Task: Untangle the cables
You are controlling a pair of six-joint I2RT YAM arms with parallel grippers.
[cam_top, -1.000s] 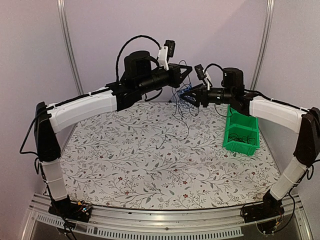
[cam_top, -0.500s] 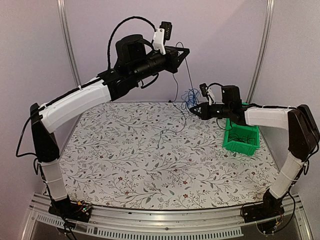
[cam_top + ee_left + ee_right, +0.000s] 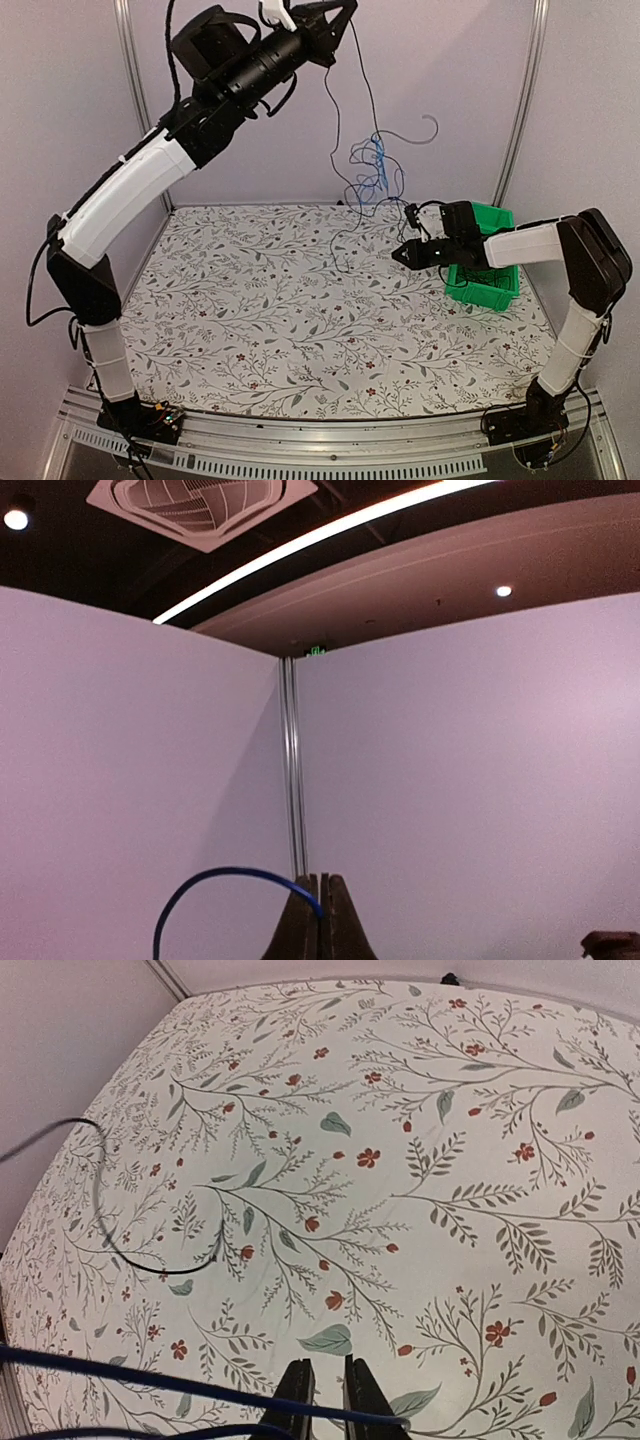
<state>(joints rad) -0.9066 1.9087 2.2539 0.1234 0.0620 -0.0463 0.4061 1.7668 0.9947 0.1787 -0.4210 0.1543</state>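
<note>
The left gripper (image 3: 319, 882) is standing high above the far side of the table (image 3: 250, 320). Its jaws are pressing fully together and are pinching the blue cable (image 3: 235, 869), which is arching away to the left of the fingertips in the left wrist view.

The cables (image 3: 376, 168) are hanging from that grip as a loose blue and black tangle. The tangle is dangling in mid-air over the far middle of the table. One black strand (image 3: 185, 1270) is trailing down and curling on the patterned surface.

To the right, the right gripper (image 3: 397, 256) is hovering low over the table, below the tangle and just left of the green bin (image 3: 480, 292). Its jaws are standing a narrow gap apart. A blue run is crossing in front of the fingers, but nothing is showing between them.

Procedure, as judged from this position:
1. Hold the upper pinch firm, so that the tangle is hanging under its own weight.
2. Select one strand that is leaving the knot freely, preferably the black tail.
3. Close on that strand alone, away from the knot.
4. Draw it slowly down and to the right. Stop if the loops are tightening rather than slipping.
</note>
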